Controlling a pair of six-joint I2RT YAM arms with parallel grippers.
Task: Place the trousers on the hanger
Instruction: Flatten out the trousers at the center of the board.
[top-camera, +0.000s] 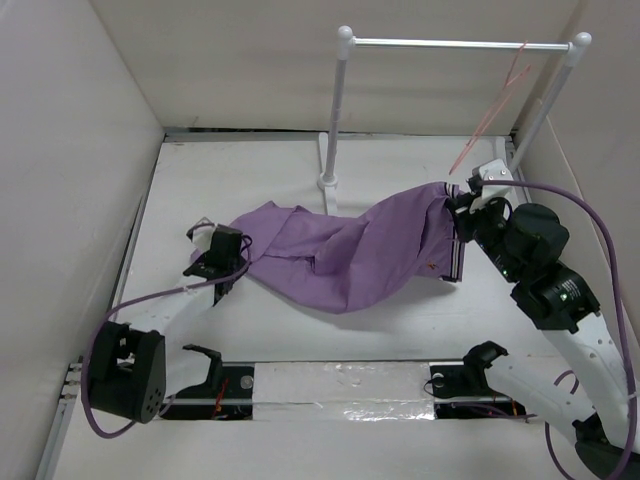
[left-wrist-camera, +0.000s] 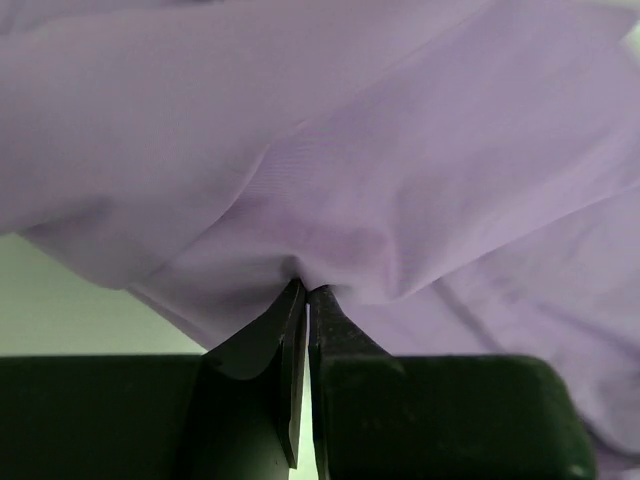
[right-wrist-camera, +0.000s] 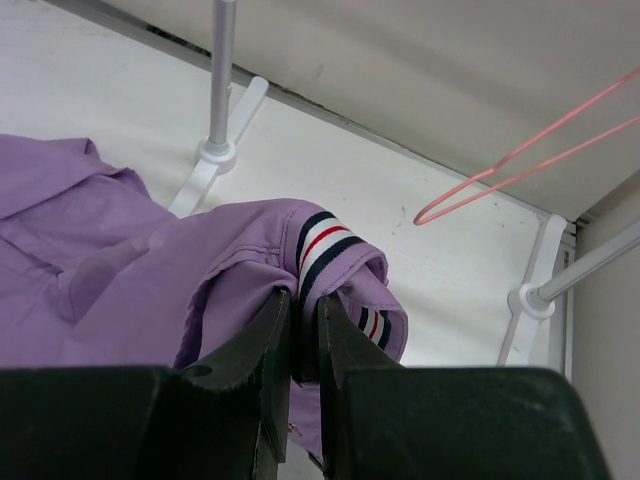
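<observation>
I have the trousers (top-camera: 350, 250) stretched across the middle of the table (top-camera: 300, 335), their long axis running from the near left up toward the far right. The striped waistband (right-wrist-camera: 322, 248) is at the right end, the legs trail off to the left, and the cloth between is rumpled and sags onto the surface. My right gripper (right-wrist-camera: 300, 305) is clamped on the waistband, its fingers pressed together with a fold of the dark, white and red stripes bunched just above the tips, raised well off the table. My left gripper (left-wrist-camera: 305, 292) is pinching the leg end; in its wrist view the fingers meet on a tuck of purple cloth that fills nearly the whole picture. The hanger (top-camera: 505, 85) dangles from the right end of the silver bar of the rail stand (top-camera: 450, 43), tilted, its lower corner just above and beyond my right gripper and not touching the trousers.
</observation>
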